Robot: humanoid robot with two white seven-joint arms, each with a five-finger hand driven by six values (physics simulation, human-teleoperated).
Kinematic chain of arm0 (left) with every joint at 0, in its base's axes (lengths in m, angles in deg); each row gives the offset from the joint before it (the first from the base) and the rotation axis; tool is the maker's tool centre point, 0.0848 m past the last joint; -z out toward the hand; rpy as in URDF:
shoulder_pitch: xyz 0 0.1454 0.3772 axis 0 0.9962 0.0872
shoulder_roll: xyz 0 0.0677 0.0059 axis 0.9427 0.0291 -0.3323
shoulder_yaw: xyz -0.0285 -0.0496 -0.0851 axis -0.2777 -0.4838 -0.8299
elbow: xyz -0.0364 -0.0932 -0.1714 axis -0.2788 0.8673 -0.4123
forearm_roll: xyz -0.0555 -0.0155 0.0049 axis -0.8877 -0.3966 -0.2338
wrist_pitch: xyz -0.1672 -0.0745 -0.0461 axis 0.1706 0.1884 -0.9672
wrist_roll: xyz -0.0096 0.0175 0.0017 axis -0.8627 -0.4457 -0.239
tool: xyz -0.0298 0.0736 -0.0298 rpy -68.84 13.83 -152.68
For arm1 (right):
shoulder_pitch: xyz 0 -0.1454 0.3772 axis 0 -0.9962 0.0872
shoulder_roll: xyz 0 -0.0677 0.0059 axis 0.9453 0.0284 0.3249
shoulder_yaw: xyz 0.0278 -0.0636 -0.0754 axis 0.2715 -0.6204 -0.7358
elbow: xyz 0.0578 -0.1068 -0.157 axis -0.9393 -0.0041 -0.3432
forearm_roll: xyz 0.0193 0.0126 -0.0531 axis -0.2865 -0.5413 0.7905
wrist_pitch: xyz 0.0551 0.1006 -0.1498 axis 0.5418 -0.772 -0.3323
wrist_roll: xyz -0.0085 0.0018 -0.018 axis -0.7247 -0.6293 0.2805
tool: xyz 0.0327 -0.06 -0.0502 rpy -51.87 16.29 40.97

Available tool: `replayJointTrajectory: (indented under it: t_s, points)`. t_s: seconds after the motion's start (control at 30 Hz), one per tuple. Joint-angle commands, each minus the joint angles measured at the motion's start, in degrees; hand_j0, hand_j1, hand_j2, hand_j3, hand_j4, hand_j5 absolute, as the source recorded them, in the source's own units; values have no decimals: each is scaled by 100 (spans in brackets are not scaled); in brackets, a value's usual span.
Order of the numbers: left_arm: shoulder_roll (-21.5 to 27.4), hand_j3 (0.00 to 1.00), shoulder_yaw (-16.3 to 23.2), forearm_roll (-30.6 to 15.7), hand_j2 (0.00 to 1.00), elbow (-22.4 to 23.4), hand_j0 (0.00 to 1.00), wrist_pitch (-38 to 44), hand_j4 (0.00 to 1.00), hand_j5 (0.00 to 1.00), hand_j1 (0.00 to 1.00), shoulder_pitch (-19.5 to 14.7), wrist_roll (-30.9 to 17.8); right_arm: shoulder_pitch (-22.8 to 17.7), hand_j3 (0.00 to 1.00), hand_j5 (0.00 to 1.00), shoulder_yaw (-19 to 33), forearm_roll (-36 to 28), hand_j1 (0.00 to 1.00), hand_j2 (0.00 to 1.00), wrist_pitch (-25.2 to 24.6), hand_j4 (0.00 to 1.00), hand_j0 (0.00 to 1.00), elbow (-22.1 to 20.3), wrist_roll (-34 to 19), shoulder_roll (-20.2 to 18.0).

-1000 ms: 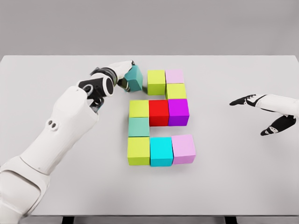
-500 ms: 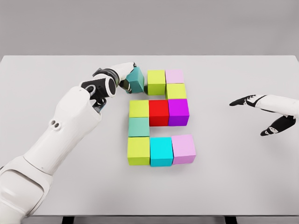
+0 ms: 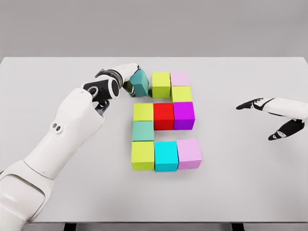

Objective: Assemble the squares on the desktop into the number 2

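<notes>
A simulated test scene, not a lived-in room: a plain pale-grey surface (image 3: 250,192) stands before a bare, featureless grey backdrop (image 3: 154,24), evenly lit. The flat-coloured cubes (image 3: 163,115) around its middle have a clean rendered look, as do the smooth white robot arms (image 3: 62,139).

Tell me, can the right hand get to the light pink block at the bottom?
Probably yes. The right hand is open, and only bare table lies between it and the pink block, which sits on the shape's right edge.
</notes>
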Motion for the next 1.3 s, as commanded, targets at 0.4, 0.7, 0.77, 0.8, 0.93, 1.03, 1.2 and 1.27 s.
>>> replayJointTrajectory:
  t_s: [0.4,0.7,0.77,0.8,0.93,1.03,1.2,1.27]
  points:
    - [2,87,-13,29,87,-1,87,-18,87,87,87,-9,2,-35,100,100,1,-41,100,100,-15,100,100,-11,2,-8]
    - [2,89,-22,29,89,-1,89,-18,89,89,89,-9,2,-35,100,100,1,-32,100,100,-15,100,100,-11,2,-8]
    - [2,90,-22,29,90,-1,90,-18,90,90,90,-9,2,-35,100,100,-8,-32,100,100,-15,100,100,-11,2,-8]
    - [2,91,-22,29,91,-1,91,-18,91,91,91,-9,2,-35,100,100,1,-32,100,100,-15,100,100,-11,2,-8]
    - [19,99,-31,-15,99,-54,99,-18,99,99,99,-9,2,-35,100,100,-8,-32,100,100,-15,100,100,-11,2,0]
    - [72,100,-31,-243,100,-89,100,-18,100,100,100,-9,2,-35,100,100,-8,-41,100,100,-15,100,100,-11,2,0]
    - [537,100,-13,-656,100,-519,100,-18,100,100,100,17,2,-44,100,100,-8,-32,100,100,-15,100,100,-11,2,0]
    - [819,100,4,-972,100,-660,100,-18,100,100,100,26,2,-44,100,100,-8,-32,100,100,-15,100,100,-11,2,-8]
